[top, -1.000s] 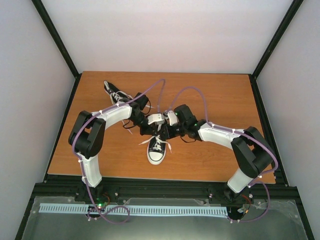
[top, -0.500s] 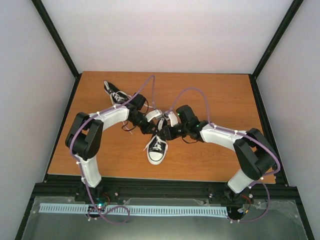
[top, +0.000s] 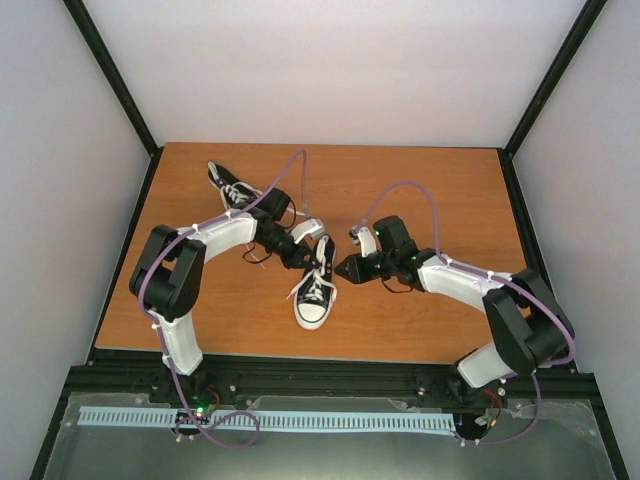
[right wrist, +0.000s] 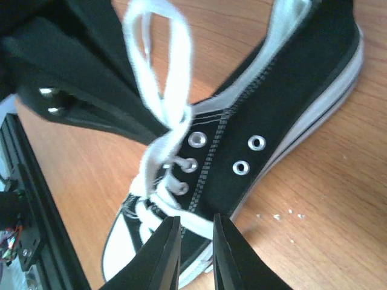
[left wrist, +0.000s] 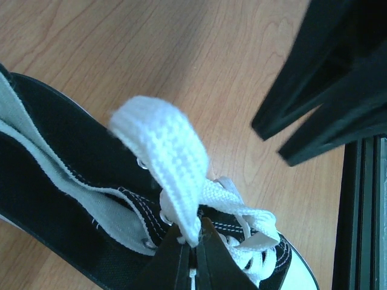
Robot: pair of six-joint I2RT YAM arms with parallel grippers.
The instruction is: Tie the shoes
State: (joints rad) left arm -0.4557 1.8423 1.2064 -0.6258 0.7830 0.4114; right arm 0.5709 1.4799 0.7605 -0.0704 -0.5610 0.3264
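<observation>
Because the left hand (left wrist: 191,246) is clamped on the lace loop (left wrist: 166,151) of the shoe (top: 314,295) lying mid-way across the tabletop (top: 430,185), while the right hand (right wrist: 192,241) hangs barely parted and empty, pulling may collapse the loop.

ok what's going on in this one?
Shoe tying, mid-attempt. The left gripper has its fingers shut on a loop of white lace, lifted above the near sneaker at the middle of the table. The right gripper sits just right of that shoe, fingers slightly apart, holding nothing. No finished bow yet. The second sneaker lies far left.
</observation>
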